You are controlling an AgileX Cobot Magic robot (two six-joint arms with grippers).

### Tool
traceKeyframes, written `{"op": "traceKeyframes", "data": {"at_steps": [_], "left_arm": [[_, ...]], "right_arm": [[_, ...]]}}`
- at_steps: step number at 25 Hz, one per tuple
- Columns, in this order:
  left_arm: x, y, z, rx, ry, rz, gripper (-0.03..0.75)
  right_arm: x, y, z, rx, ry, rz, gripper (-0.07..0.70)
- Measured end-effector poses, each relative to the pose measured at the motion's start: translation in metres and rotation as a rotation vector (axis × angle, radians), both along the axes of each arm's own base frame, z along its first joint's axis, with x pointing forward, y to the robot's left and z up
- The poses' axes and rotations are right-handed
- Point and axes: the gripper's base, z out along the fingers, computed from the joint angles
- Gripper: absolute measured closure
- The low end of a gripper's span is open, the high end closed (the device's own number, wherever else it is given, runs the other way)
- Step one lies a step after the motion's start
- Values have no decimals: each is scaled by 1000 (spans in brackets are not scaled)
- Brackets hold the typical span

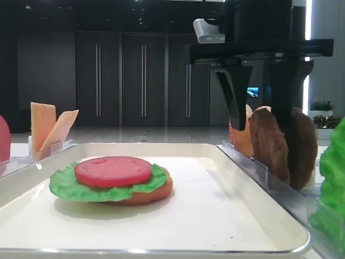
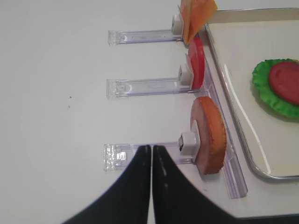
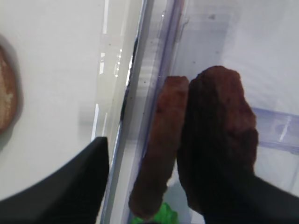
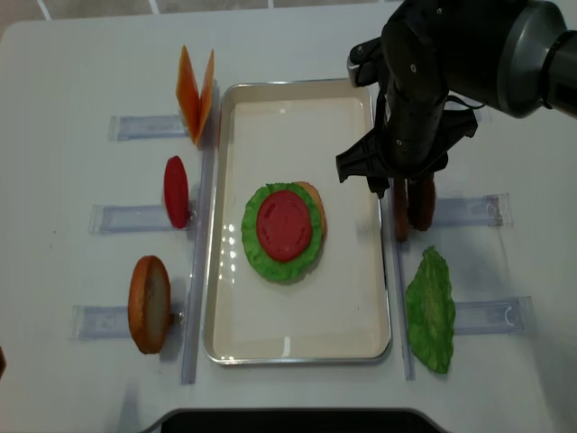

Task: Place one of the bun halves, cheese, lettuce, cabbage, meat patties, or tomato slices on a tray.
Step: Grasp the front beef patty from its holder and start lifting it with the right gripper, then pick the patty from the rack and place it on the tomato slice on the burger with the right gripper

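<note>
Tray-side meat patty upright between the right pincer's [image 1: 260, 116] spread fingers, contact visible in neither view.

Right arm reaches in from above, wrist pointing down; right claw [image 1: 259, 102] hangs with jaws spread wide. Left claw [image 2: 151, 154] held up, fingertips pressed together, gripping nothing.

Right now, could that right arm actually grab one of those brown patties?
Probably yes. The right end effector hangs open right over the patties, which stand on edge in their rack beside the tray. One finger is on the tray side, the other between the two patties; nothing blocks the way.
</note>
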Motion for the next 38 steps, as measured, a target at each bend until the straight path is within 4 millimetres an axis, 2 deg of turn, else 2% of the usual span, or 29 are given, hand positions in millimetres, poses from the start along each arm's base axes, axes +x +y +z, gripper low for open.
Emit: {"op": "traceKeyframes", "data": {"at_steps": [4,7,10,14,19,22,25,29,33,38], "left_arm": [[0,0,0,0,0,0,722],[0,0,0,0,0,0,722],[0,0,0,0,0,0,722],[0,0,0,0,0,0,722],[0,0,0,0,0,0,722],[0,0,0,0,0,0,722],[0,0,0,0,0,0,722],[0,0,0,0,0,0,722],[0,0,0,0,0,0,722],[0,0,0,0,0,0,722]], "right_arm": [[2,1,-6,-3,5,1,316],[2,2,-13,-18,21,4,405],[1,3,-15,-62,10,34,528],[2,7,-5,-77,9,47,523],[9,24,42,26,-38,78,523],[8,35,60,143,-35,113,523],[6,49,62,292,-20,196,523],[-1,75,71,589,-30,341,523],[-5,88,61,777,-40,373,523],[-7,87,21,780,-6,363,523]]}}
